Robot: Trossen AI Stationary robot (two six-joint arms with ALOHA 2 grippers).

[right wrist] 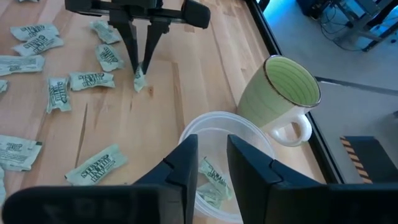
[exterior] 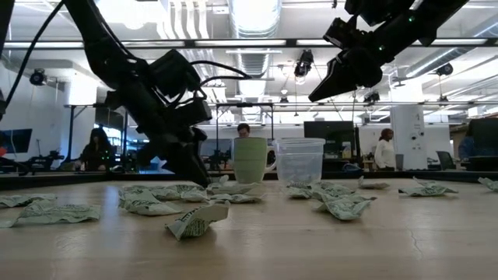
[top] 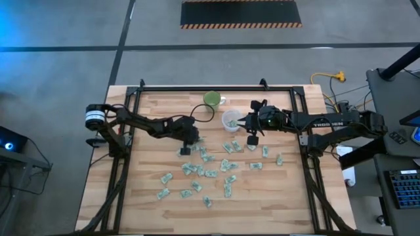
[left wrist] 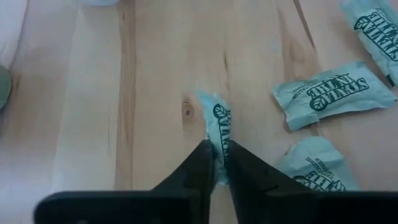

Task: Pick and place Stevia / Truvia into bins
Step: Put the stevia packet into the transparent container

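Many pale green and white Stevia sachets [top: 197, 172] lie flat and scattered over the middle of the wooden table. The clear plastic cup [top: 231, 119] stands upright near the far edge, with a few sachets [right wrist: 213, 176] inside it. My left gripper [top: 188, 148] is low over the table to the cup's left, shut on one sachet [left wrist: 219, 127]. My right gripper [right wrist: 211, 163] hovers nearly shut high above the cup [right wrist: 200, 124], at its right side, touching nothing. My left gripper pinches one sachet between its two fingertips [left wrist: 204, 158], by the sachet's upper end [left wrist: 221, 149]. The fingers come from above, pointing down. The sachet hangs on edge below them [right wrist: 139, 81]; I cannot tell whether its lower end touches the wood.
A green mug [top: 211, 99] stands just behind and to the left of the cup, its handle toward the cup. A black frame [top: 216, 87] runs around the table. Bare wood [top: 151, 105] lies along the far left. People show in the room beyond [exterior: 385, 152].
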